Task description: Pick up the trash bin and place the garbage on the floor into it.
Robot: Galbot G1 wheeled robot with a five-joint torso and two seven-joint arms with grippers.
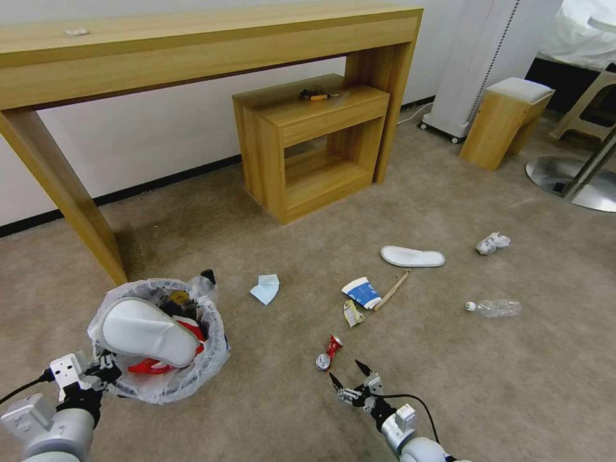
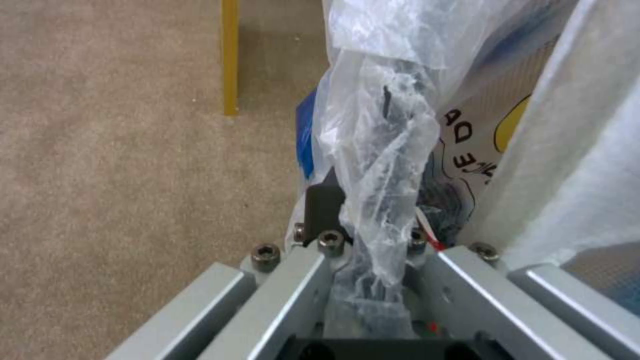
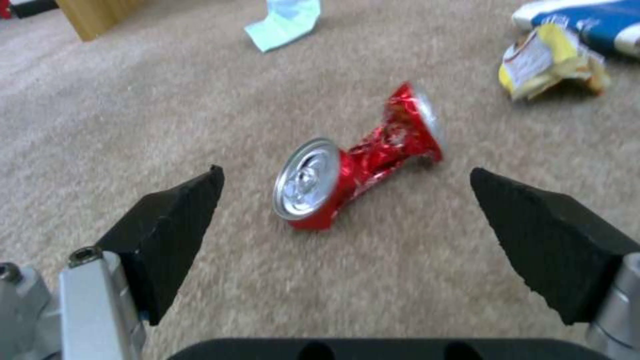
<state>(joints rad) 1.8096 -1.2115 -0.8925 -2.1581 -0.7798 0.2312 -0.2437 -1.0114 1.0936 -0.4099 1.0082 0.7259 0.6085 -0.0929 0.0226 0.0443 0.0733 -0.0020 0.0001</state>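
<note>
Right wrist view puts the spread right gripper (image 3: 347, 220) just short of the crushed can (image 3: 360, 162) on the floor (image 3: 133, 125); its dented, rounded body may roll away sideways. Far left, the left gripper (image 1: 102, 371) pinches the trash bin (image 1: 160, 337) by its thin bag rim, which may tear.

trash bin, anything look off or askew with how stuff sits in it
Yes. A white slipper lies across the top of the trash bin, propped over the rim rather than dropped inside, above red wrappers. The left gripper is clamped on the bin's bag-covered rim.
</note>
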